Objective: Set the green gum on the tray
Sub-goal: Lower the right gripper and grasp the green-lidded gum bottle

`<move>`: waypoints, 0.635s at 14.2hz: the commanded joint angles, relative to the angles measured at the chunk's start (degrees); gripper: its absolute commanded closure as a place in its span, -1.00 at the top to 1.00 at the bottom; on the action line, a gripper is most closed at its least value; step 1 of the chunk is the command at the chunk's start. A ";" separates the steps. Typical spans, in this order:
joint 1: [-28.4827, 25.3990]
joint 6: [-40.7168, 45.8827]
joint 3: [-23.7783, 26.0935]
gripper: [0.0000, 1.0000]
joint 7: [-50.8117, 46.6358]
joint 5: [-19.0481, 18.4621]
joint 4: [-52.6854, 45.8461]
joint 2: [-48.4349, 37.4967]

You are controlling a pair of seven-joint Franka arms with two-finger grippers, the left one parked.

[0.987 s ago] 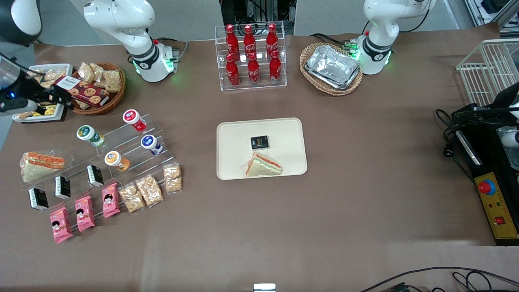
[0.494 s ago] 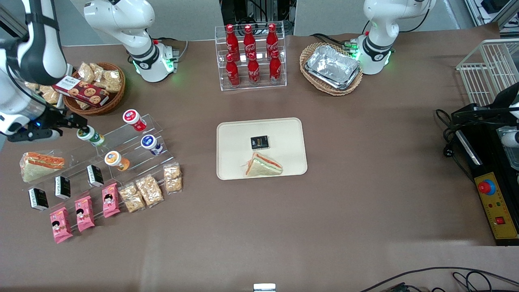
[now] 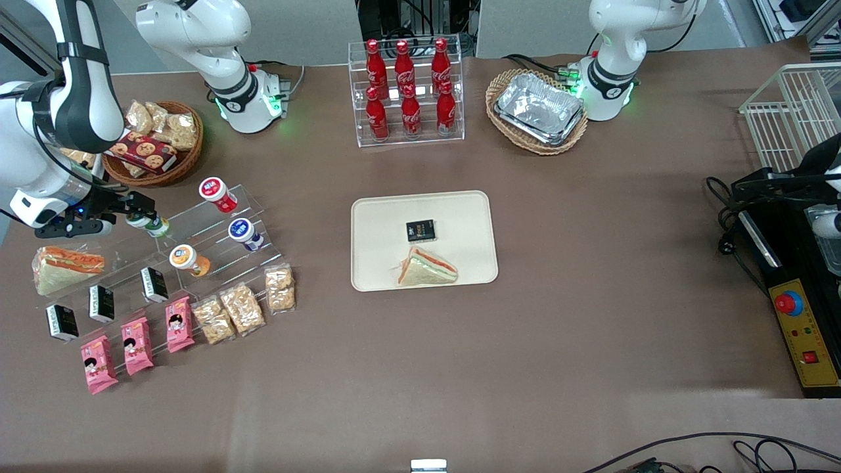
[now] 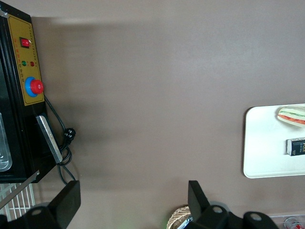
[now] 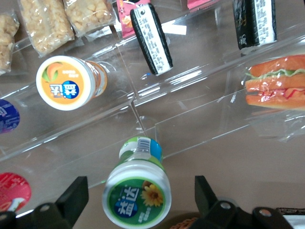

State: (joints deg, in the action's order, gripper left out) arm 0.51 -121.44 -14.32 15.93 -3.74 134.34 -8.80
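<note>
The green gum stands on the top step of the clear acrylic riser at the working arm's end of the table. It leans back on the step, its long axis running from the white cap, which faces up at the wrist camera, down to the green body with its barcode. The cap's round label is green with a yellow flower.

The gripper hovers right over the bottle with its black fingers spread wide, one on each side of the cap and touching nothing (in the front view it hides most of the cap, so only a sliver of the gum shows). The orange bottle lies one step lower; the blue and red caps are cut off at the wrist view's edge.

The tray is smooth, cream, round-cornered and low-rimmed, well apart from the riser at mid-table. It holds a wrapped sandwich and a small black box.
</note>
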 commanded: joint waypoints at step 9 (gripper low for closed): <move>-0.42 -1.34 -0.09 0.88 -1.07 -0.74 3.21 -1.75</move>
State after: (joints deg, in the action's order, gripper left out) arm 0.48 -121.61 -14.31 15.90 -3.74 135.82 -9.00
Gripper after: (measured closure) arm 0.026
